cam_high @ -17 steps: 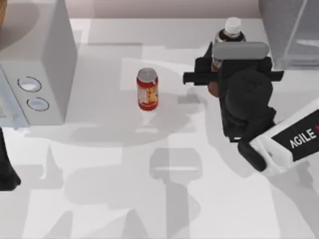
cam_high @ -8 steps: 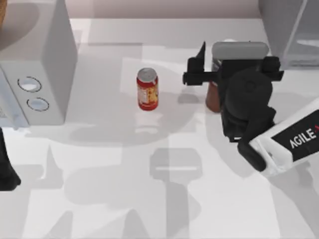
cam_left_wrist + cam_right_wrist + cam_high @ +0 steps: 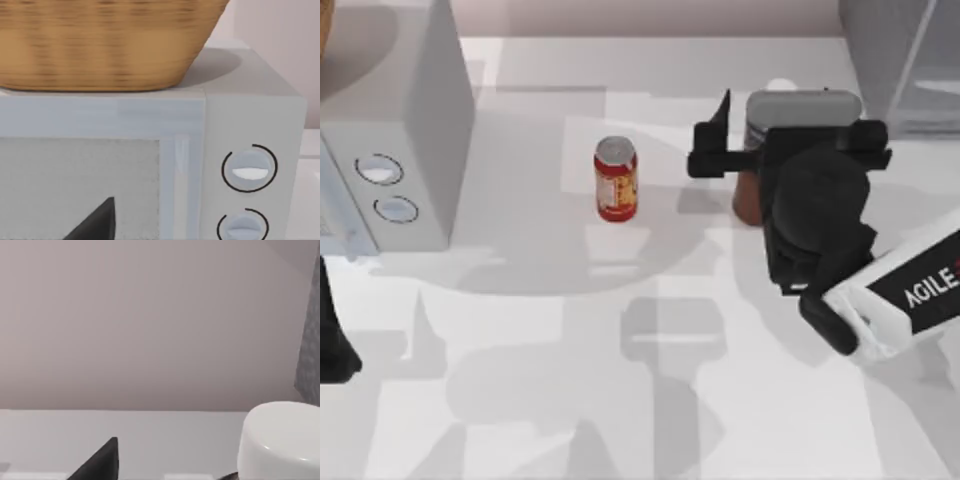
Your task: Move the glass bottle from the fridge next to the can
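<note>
I am holding my right gripper (image 3: 752, 150) over the glass bottle (image 3: 749, 196), which is standing on the table (image 3: 650, 400) toward its far right, near the fridge (image 3: 900, 60) at the far right corner. I cannot tell whether the fingers are clamped on it or apart. The can (image 3: 616, 179) is standing well apart to the bottle's left. My left arm (image 3: 332, 340) is sitting parked at the left edge, facing the white box (image 3: 250, 150) carrying a basket (image 3: 100, 40).

Wicker basket (image 3: 100, 45) atop white box (image 3: 250, 115) — two dials (image 3: 248, 169).
</note>
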Controlling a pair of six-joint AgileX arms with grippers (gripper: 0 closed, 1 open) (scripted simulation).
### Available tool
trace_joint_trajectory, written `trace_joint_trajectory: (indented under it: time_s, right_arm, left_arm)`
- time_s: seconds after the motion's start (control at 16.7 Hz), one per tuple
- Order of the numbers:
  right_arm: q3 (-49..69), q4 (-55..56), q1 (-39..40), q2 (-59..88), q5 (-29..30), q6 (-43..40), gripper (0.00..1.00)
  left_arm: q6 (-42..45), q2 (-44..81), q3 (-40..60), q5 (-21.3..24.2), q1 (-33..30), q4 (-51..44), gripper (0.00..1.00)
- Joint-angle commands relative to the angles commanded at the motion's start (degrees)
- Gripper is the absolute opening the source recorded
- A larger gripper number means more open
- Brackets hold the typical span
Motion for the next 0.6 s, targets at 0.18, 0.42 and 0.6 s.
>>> trace_joint_trajectory:
  time_s: [0.18,0.42,0.6]
  right_arm:
    - [-3.7,1.5,1.4,-1.5,1.3,0.0,1.00]
    - [-4.0,1.7,1.5,-1.7,1.6,0.0,1.00]
    - [-4.5,0.8,1.3,-3.4,1.0,0.0,1.00]
  left_arm:
    - [0.0,0.0,0.0,0.0,0.0,0.0,1.00]
    - [0.0,0.0,0.0,0.0,0.0,0.0,1.00]
    - [0.0,0.0,0.0,0.0,0.0,0.0,1.00]
